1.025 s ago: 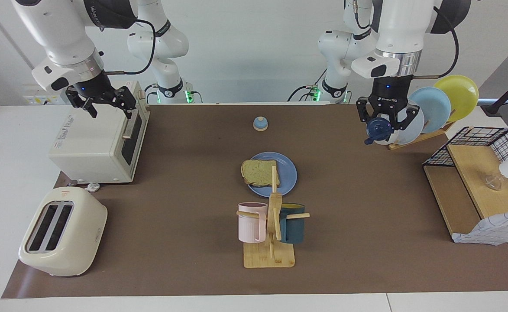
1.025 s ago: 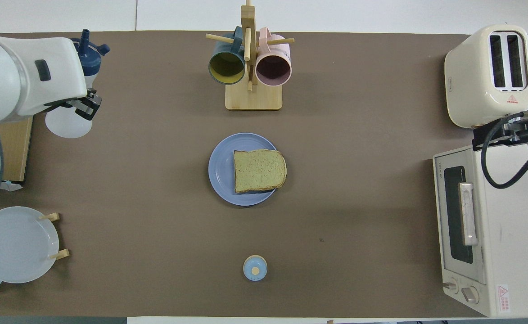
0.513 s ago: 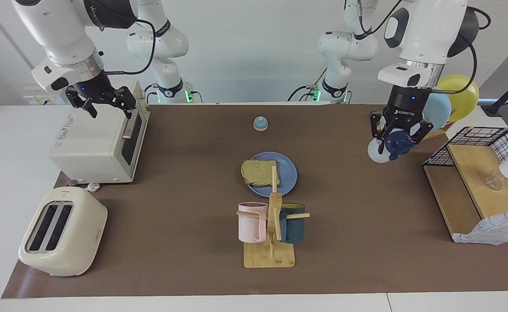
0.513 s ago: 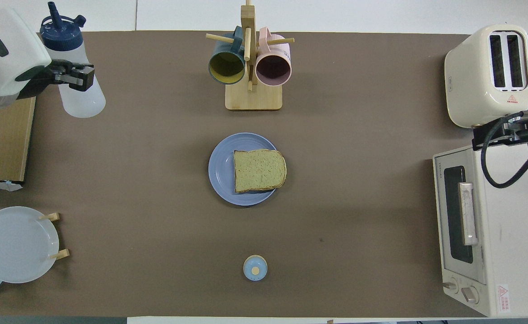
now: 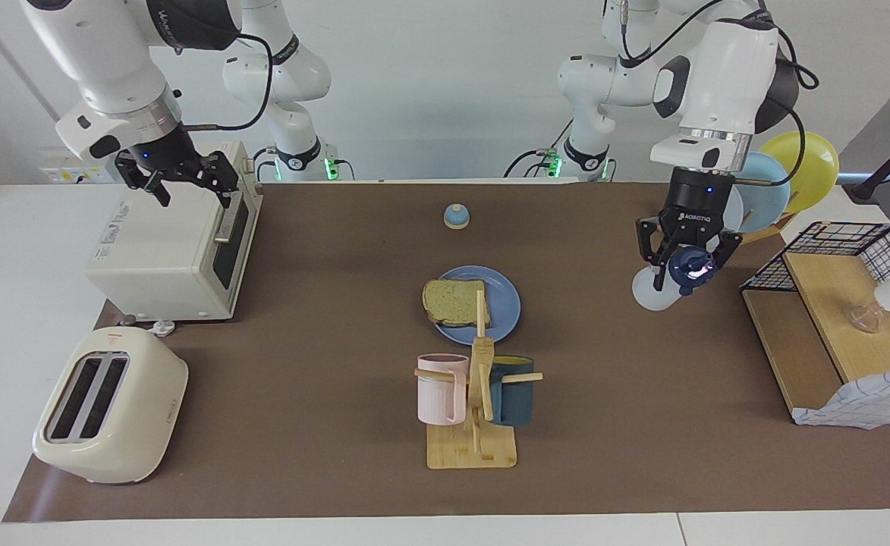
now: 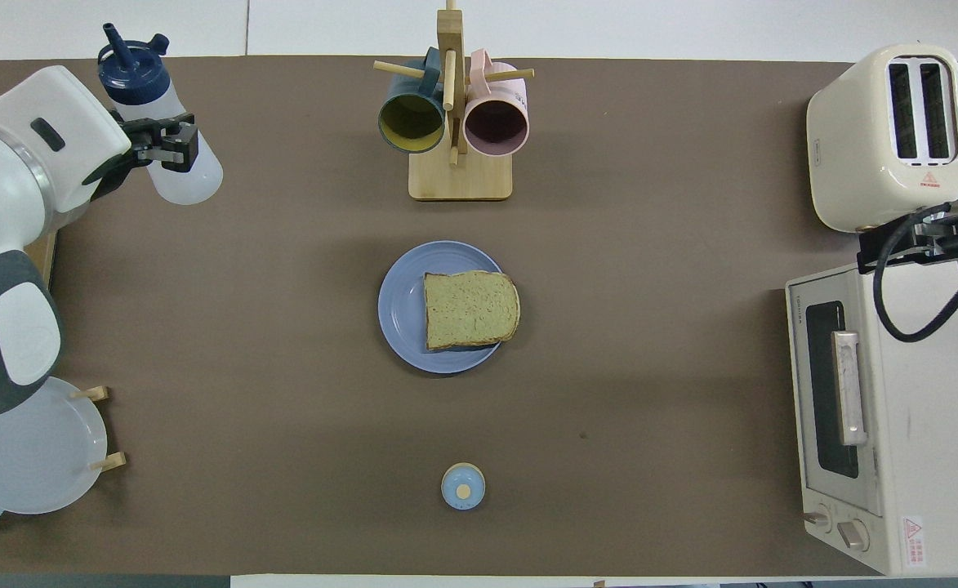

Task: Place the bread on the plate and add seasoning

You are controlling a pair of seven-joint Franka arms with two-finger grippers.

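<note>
Left gripper (image 5: 685,267) up in the air over the brown mat at the left arm's end of the tabletop (image 5: 27,250), clamped on the seasoning (image 5: 668,277). Bottle lifted clear of the mat and tilted, navy cap (image 6: 129,64) toward the camera in the facing view, translucent body (image 6: 180,167) slanting away below the fingers. In the overhead view, fingers (image 6: 170,143) pinching the bottle across the middle of its body, well below the cap.

Bread (image 5: 456,302) flat on the plate (image 5: 507,305), near the middle of the mat; slice shifted toward the right arm's end of the plate, one crust edge overhanging the rim. In the overhead view, bare blue of the plate (image 6: 401,306) showing on the left arm's end of the bread (image 6: 470,309). Seasoning well apart from both.

Right gripper (image 5: 187,178) over the oven (image 5: 164,250) at the right arm's end, jaws spread wide, holding nothing, waiting.

Bell (image 5: 456,217) on the mat nearer to the robots than the plate. Mug rack (image 5: 475,409) farther from the robots than the plate, pink mug (image 5: 441,388) and teal mug (image 5: 513,390) hanging on it. Toaster (image 5: 111,406) farther from the robots than the oven. Plate rack with pale blue plate (image 5: 767,189) and yellow plate (image 5: 809,163) at the left arm's end, wire basket (image 5: 862,250) beside it.
</note>
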